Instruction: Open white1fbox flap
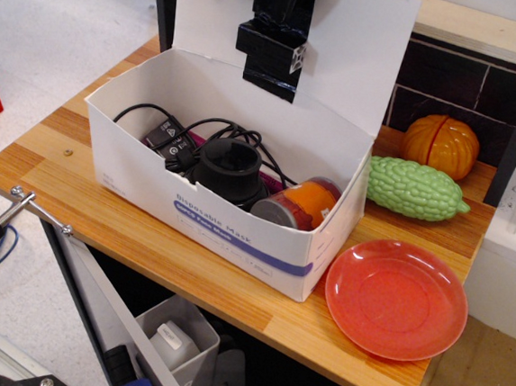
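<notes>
flap [361, 48] upright (top cut off) | gripper [271, 60] against it, jaws unclear

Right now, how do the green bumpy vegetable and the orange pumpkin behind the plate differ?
The green vegetable is long, knobbly and lies on its side; the pumpkin is round and smooth-ribbed, with a dark vertical split down its middle. The green vegetable sits nearer the white box, close beside its right end, while the pumpkin sits farther back by the dark tiled wall. Both rest on the wooden counter.

Bright, even light from above; soft shadows under the red plate [396, 298]; mild sheen there; focus sharp throughout.
</notes>
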You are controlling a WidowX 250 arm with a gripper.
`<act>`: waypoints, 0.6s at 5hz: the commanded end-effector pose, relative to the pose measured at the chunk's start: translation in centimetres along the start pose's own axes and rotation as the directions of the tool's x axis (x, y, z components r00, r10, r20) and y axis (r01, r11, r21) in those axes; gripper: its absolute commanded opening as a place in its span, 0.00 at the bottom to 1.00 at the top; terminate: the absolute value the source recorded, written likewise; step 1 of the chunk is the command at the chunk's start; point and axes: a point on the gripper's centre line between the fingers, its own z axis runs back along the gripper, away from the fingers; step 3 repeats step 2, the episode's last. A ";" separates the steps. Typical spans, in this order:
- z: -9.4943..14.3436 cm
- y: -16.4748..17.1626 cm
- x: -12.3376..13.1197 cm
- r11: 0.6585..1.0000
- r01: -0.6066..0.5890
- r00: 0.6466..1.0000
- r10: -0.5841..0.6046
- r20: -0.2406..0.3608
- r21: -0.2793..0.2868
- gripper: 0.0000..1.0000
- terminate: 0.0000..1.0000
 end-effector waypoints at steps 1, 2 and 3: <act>3.1 -0.5 -0.5 0.995 -0.076 0.997 0.077 -0.003 0.059 1.00 0.00; 4.5 -1.0 -1.8 0.990 -0.109 0.994 0.111 -0.020 0.087 1.00 1.00; 4.5 -1.0 -1.8 0.990 -0.109 0.994 0.111 -0.020 0.087 1.00 1.00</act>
